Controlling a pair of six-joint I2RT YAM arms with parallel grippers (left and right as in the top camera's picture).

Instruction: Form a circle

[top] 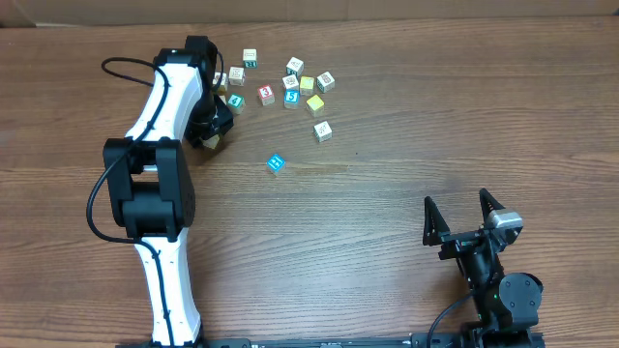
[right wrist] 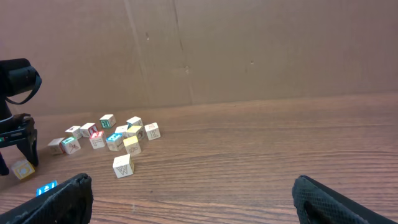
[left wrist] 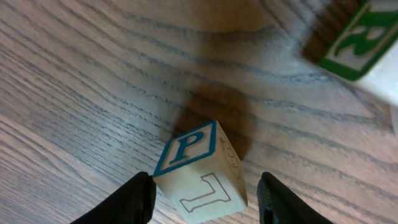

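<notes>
Closest to the left wrist camera, a whitish wooden cube (left wrist: 198,171) is sitting corner-on on the tabletop (top: 406,145). It is showing an outlined letter on top and a blue-framed "P" on its side. The left gripper (left wrist: 206,177) is straddling it with jaws part-way open. One black finger (left wrist: 134,202) is touching the cube's left edge while a thin gap is showing at the other finger, so whether the cube is actually clamped cannot be told. Seen from overhead, this cube is lying left of centre, well back from the near edge, beside the white and black left arm (top: 160,116).

The cubes are lying apart rather than forming a circle. The blue "H" cube (top: 276,163) is sitting alone, nearer the tabletop's centre. The pale cube (top: 322,130) is lying beyond it toward the far edge. The yellow cube (top: 315,102) is lying just past that, at the fringe of the loose scatter (top: 280,82) of picture and letter cubes spreading near the far edge. The green "R" cube (left wrist: 360,40) is sitting near the left gripper.

Bare wood is stretching across the right half and along the near edge. The right gripper (top: 456,198) is sitting by the near edge toward the right corner, jaws spread wide and holding nothing. The cardboard wall (right wrist: 249,50) is standing along the far edge.
</notes>
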